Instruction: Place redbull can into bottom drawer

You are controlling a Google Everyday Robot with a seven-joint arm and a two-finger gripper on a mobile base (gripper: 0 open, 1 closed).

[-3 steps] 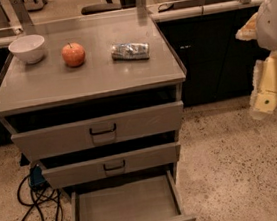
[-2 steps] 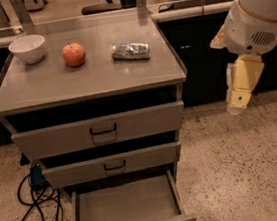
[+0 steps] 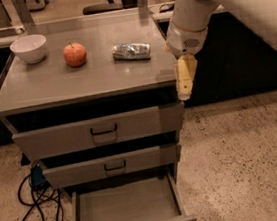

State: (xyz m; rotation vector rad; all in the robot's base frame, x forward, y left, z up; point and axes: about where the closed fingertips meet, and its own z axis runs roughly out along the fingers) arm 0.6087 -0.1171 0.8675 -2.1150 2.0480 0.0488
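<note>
Silver-blue, the redbull can point(image 3: 131, 51) lies on its side on the table point(image 3: 75, 87), left of the claw point(image 3: 185, 92) and farther back, apart from it. The claw hangs pointing down by the table's right front corner, spread wide open. The bottom drawer point(image 3: 125, 205) stands pulled out, below and left. The reach seems in hand: next, swing left over the can and grip across its slim body.
</note>
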